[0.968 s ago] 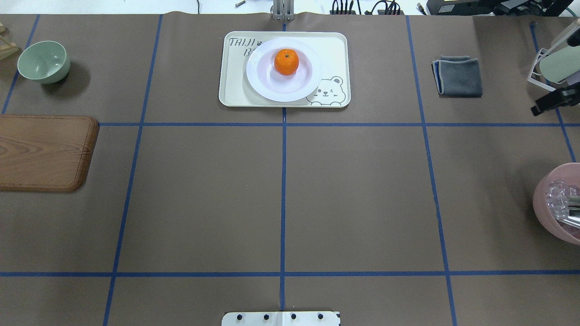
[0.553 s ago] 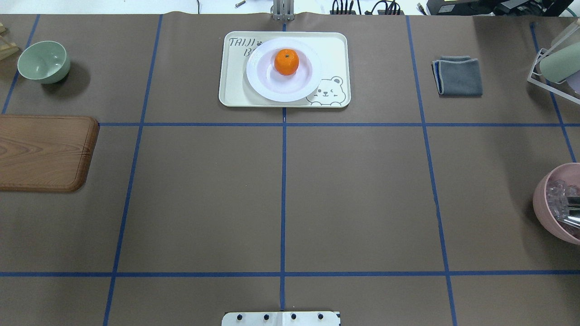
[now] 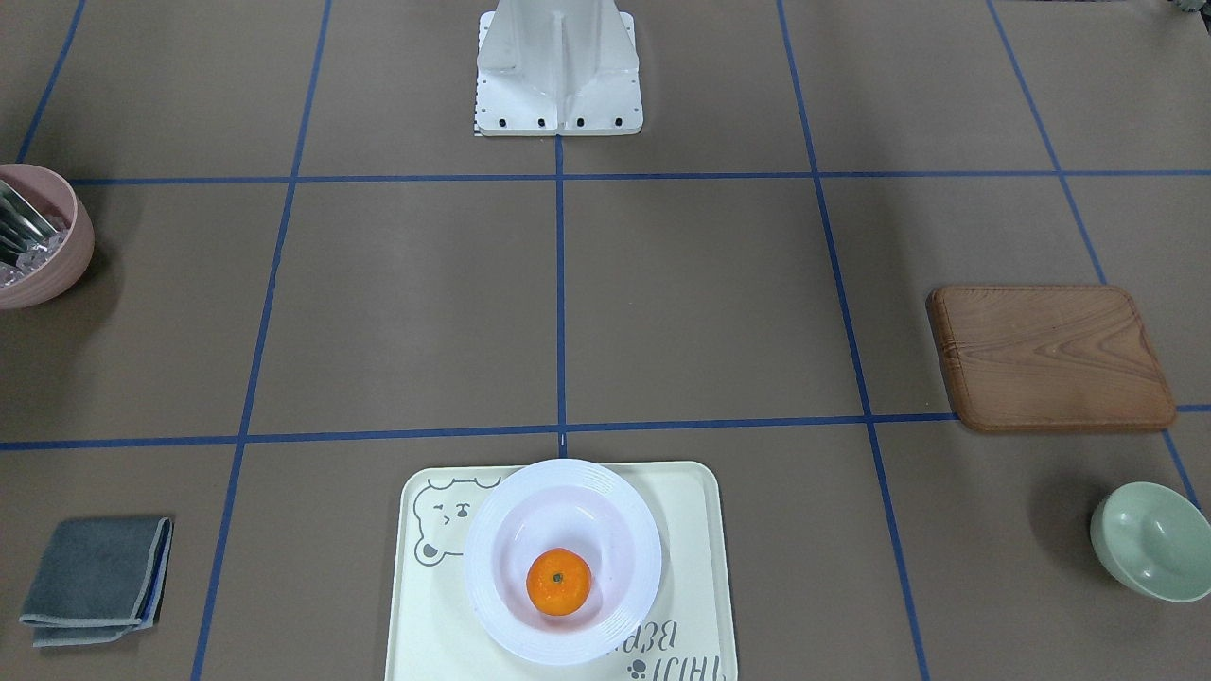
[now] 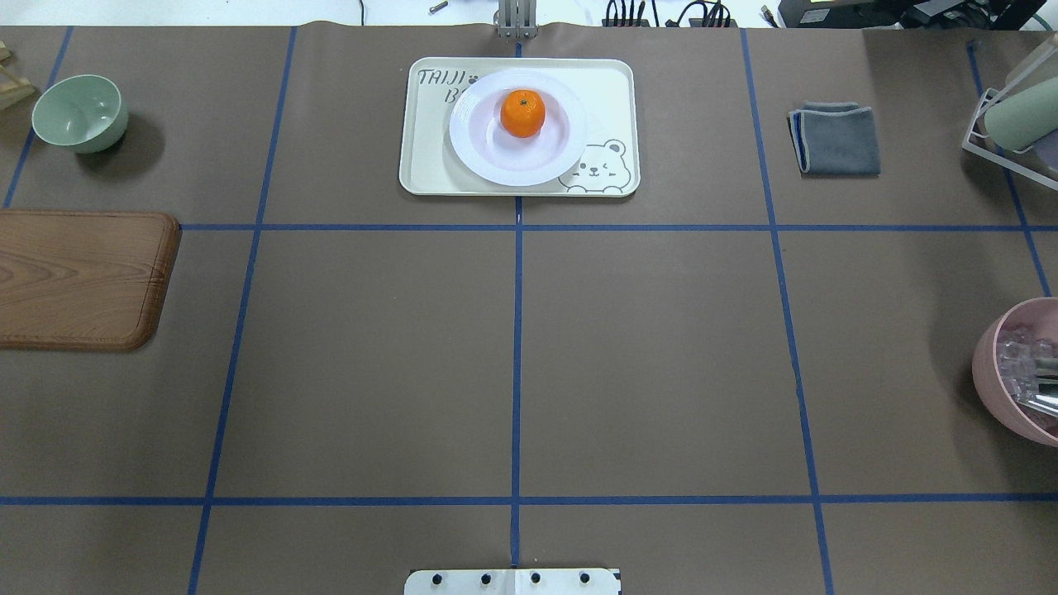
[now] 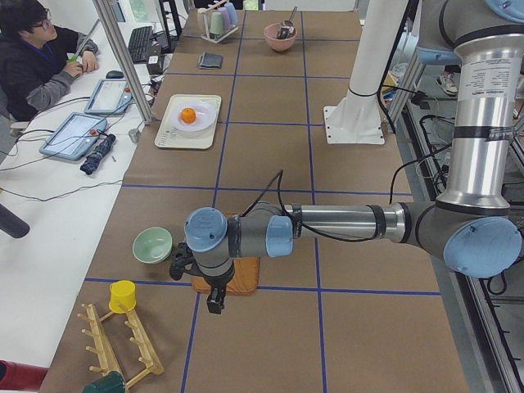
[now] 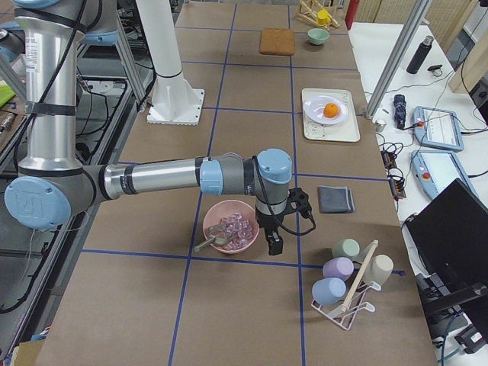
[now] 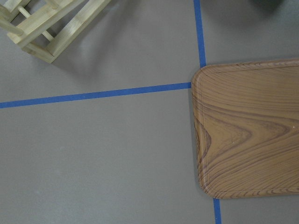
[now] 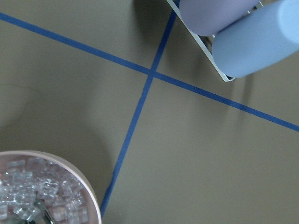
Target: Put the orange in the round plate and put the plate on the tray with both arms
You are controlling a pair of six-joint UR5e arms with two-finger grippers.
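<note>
The orange [image 4: 522,113] lies in the white round plate [image 4: 479,157], and the plate rests on the cream bear tray [image 4: 421,165] at the far middle of the table. From across the table the orange [image 3: 558,582] sits low in the plate [image 3: 492,558] on the tray [image 3: 695,567]. My left gripper [image 5: 214,304] hangs over the wooden board's near end, far from the tray. My right gripper [image 6: 273,245] hangs beside the pink bowl, also far from it. Each shows only in a side view, so I cannot tell whether it is open or shut. Neither wrist view shows fingers.
A mint-green bowl [image 4: 80,111] and a wooden board [image 4: 78,277] lie at the left. A folded grey cloth [image 4: 836,139], a cup rack [image 4: 1012,124] and a pink bowl [image 4: 992,372] of ice cubes stand at the right. A person [image 5: 37,57] sits at a side desk.
The black gripper part at the overhead view's right edge a second ago has moved out of that view. Orange, plate and tray have not moved.
</note>
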